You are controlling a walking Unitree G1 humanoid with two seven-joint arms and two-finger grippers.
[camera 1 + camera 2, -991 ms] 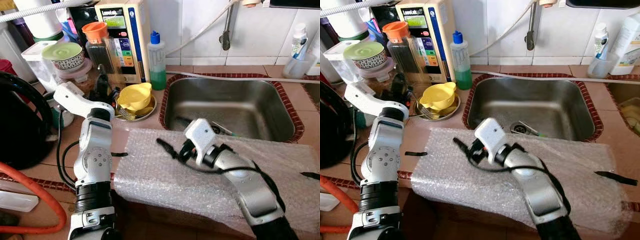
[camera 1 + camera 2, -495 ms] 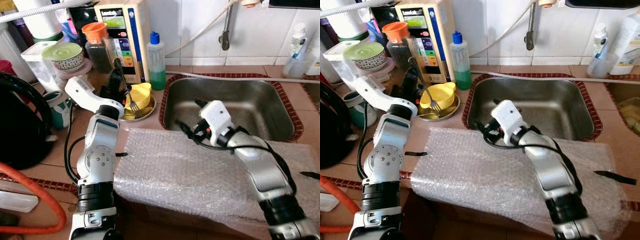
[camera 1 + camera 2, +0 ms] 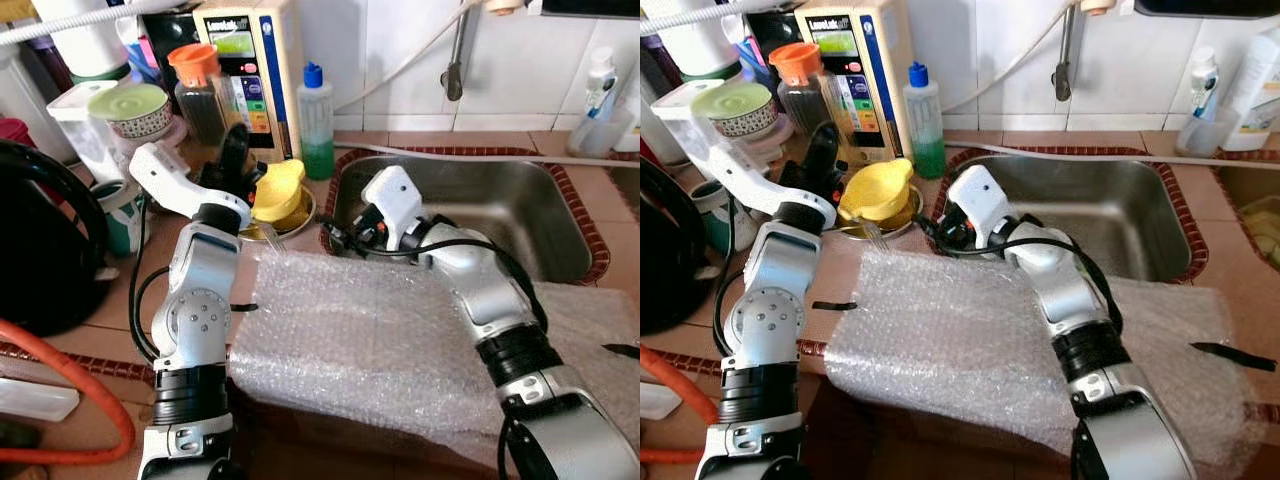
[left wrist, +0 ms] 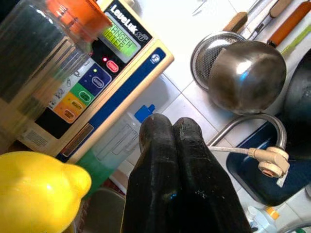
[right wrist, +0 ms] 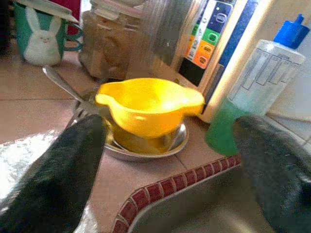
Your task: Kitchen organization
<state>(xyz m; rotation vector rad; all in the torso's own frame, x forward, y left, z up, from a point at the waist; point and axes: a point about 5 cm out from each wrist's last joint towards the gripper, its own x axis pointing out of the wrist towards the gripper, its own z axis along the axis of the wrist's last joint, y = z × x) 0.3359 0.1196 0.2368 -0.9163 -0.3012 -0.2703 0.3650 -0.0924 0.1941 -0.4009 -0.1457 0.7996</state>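
Observation:
A yellow bowl (image 3: 276,188) with a spout sits on a small metal plate (image 3: 297,221) left of the sink. A fork (image 5: 66,89) leans on the plate's rim. My left gripper (image 3: 237,138) is shut and holds nothing. It points forward just behind the bowl's left side, in front of the water purifier (image 3: 250,70). My right gripper (image 3: 332,236) reaches over the sink's left rim toward the plate. It is open, with its fingers (image 5: 53,179) spread wide on either side of the bowl and a short gap before it.
A bubble wrap sheet (image 3: 400,340) covers the counter's front. The steel sink (image 3: 480,205) lies to the right. A green soap bottle (image 3: 317,125), a jar with an orange lid (image 3: 198,85), stacked containers (image 3: 125,115) and a bunny mug (image 5: 41,36) crowd the back left. An orange hose (image 3: 95,405) curves at the left.
My right arm swung left from above the sink to its left rim, now facing the bowl. My left gripper rose from beside the plate a second ago and has hardly moved since.

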